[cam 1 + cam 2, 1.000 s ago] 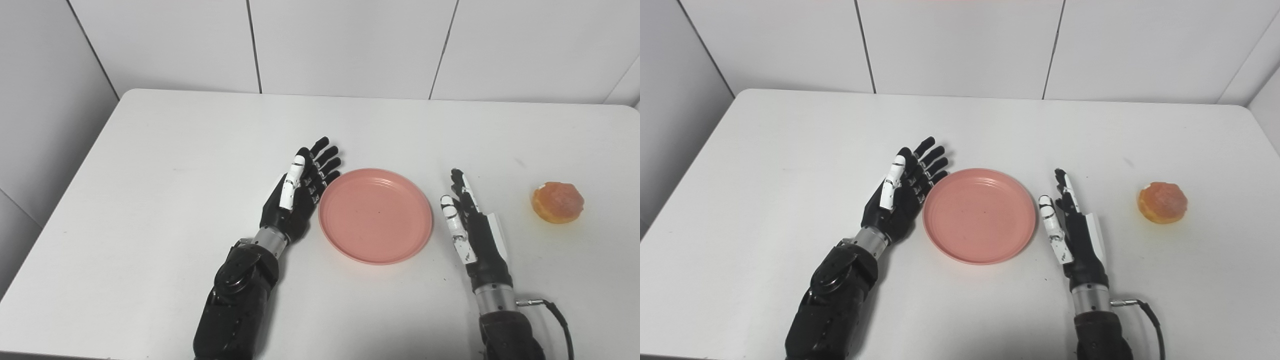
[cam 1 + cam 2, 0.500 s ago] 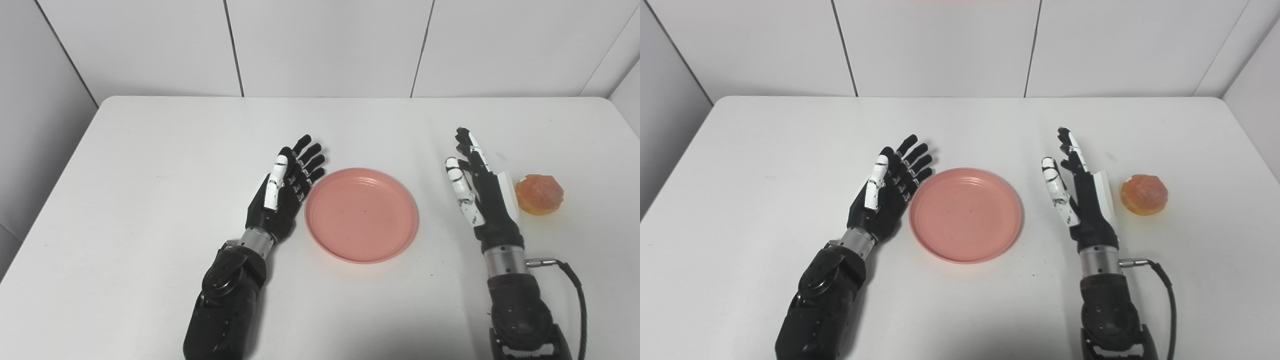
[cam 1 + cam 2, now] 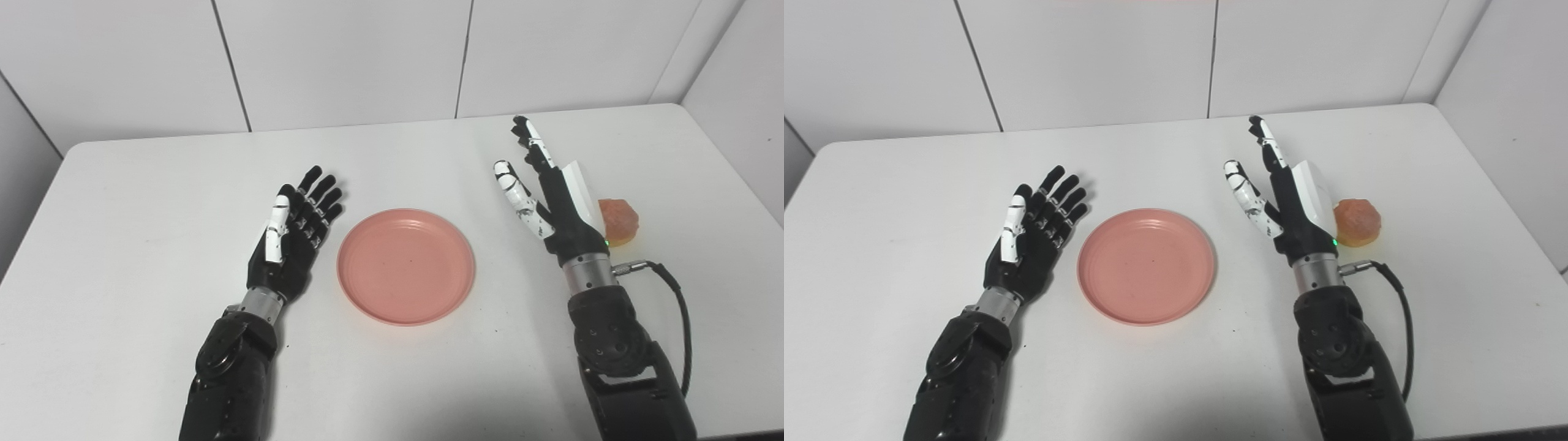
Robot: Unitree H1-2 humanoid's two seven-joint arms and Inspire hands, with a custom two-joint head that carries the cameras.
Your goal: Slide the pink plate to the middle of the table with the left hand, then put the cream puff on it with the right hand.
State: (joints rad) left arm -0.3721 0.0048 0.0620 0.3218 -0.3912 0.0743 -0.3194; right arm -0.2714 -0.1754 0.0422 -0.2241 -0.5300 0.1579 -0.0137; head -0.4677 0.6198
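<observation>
Left eye view. We note that the whole picture has shifted since the earlier pictures, so the camera has moved; we do not read that as movement of the things. Against the things themselves, two changes stand. The left hand, which a second ago had its fingertips at the rim of the pink plate, now lies beside the plate with a clear strip of table between them. The right hand, a second ago near the plate's right edge and well apart from the cream puff, now stands directly in front of the puff and hides part of it. We judge the slide finished, with the plate near the table's middle, and the reach for the puff under way.

Right eye view. The left hand rests palm up, fingers spread and straight, holding nothing and touching nothing but the table. The right hand is raised edge-on, fingers extended and thumb splayed toward the plate, grasping nothing. Its back sits just beside the cream puff; we cannot tell whether they touch. The pink plate lies empty between the two hands. The puff rests on the table, right of the hand.
</observation>
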